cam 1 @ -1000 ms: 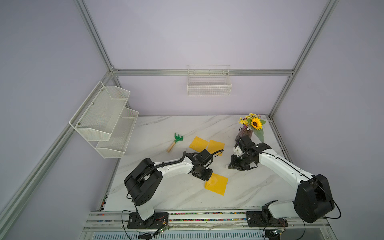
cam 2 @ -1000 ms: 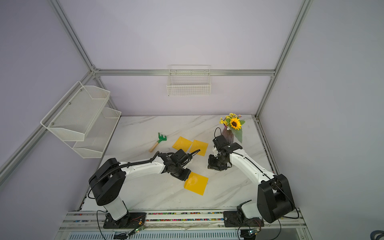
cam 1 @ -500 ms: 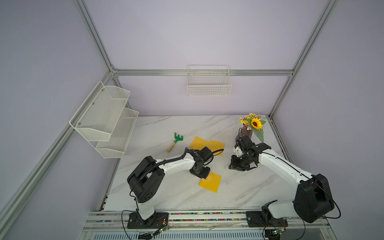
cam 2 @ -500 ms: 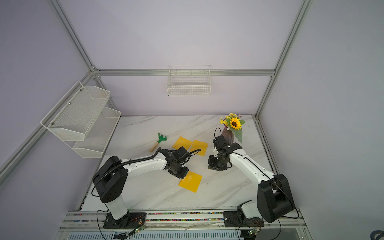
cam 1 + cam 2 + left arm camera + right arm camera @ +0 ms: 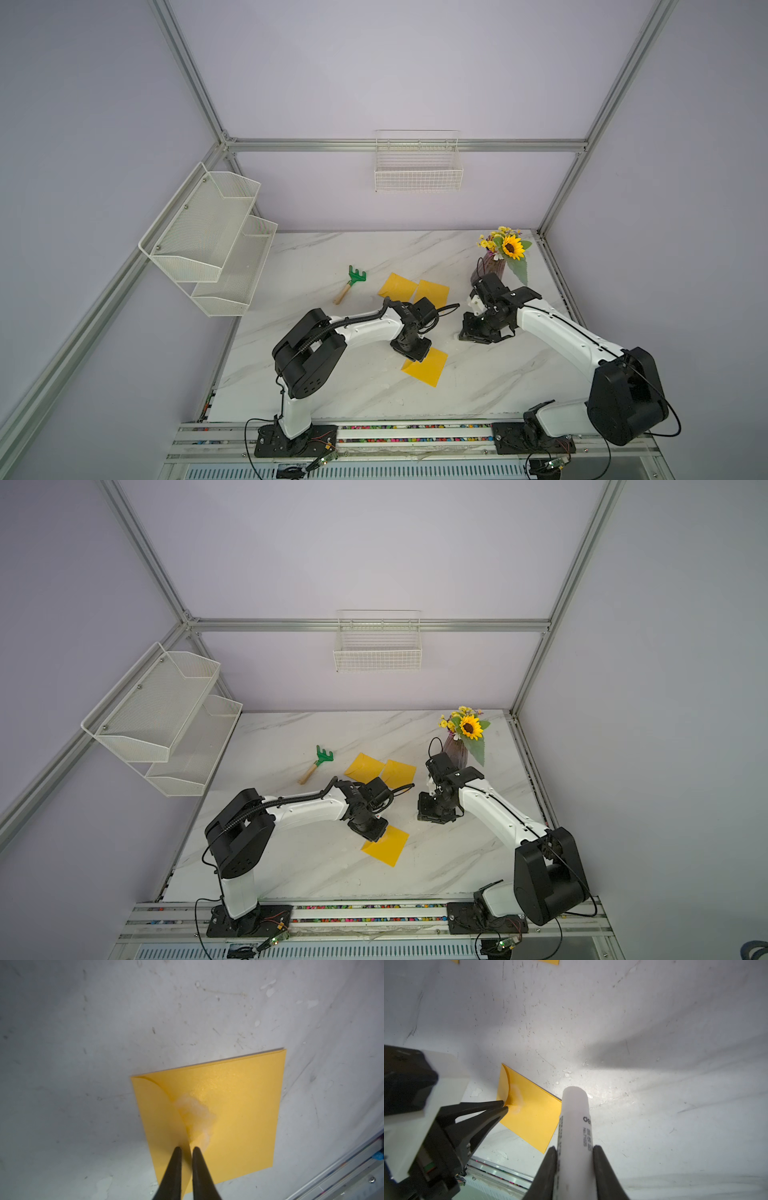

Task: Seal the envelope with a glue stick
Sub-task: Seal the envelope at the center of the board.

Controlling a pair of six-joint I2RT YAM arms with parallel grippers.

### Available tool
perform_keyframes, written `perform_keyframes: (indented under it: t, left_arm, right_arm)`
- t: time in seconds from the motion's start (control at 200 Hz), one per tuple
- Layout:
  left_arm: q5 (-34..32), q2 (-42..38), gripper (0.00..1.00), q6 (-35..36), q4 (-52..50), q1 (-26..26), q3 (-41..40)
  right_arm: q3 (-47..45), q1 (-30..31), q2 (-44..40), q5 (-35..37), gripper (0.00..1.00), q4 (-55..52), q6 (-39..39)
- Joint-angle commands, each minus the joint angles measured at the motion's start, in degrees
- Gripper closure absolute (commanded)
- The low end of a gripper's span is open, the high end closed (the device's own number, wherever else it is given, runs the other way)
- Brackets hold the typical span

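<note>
We can read only the dark letters "de" on the glue stick (image 5: 575, 1118). The finer print below them is too small for us to read.

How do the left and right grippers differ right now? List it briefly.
The left gripper has its jaws slightly apart; the right gripper clamps the glue stick. The left gripper's tips sit at the yellow envelope by its glue smear; the right gripper hangs clear of it. Both are black and tapered.

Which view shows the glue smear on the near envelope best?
Left wrist: the glue smear sits mid-frame on the envelope, sharp. Right wrist shows it small and oblique. In both top views, too small to tell.
</note>
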Motion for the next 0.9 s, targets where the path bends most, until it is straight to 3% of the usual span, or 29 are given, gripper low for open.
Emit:
perform_keyframes:
  t: [0.0,0.22,0.455,0.64,0.895]
  left_arm:
    - [3.0,0.0,0.81,-0.9,3.0,-0.4,0.0]
    - [5.5,-0.4,0.67,-2.4,6.7,-0.4,-3.5]
    - [10.5,-3.1,0.64,-5.3,13.7,2.1,-10.5]
    - [16.1,-6.7,0.73,-7.9,20.4,5.8,-17.1]
    - [16.4,-6.2,0.85,-6.6,19.1,6.7,-17.1]
  right_arm:
    - [-1.1,-0.4,0.5,0.2,1.0,-0.1,-0.9]
    - [-1.7,-0.4,-0.1,-0.2,1.0,-0.5,-0.5]
    - [-1.6,-0.4,-0.2,-1.1,1.0,-0.6,-0.7]
    - [-1.6,-0.4,-0.2,-0.9,1.0,-0.6,-0.9]
    - [-1.8,-0.4,0.2,-1.0,1.0,-0.2,-1.0]
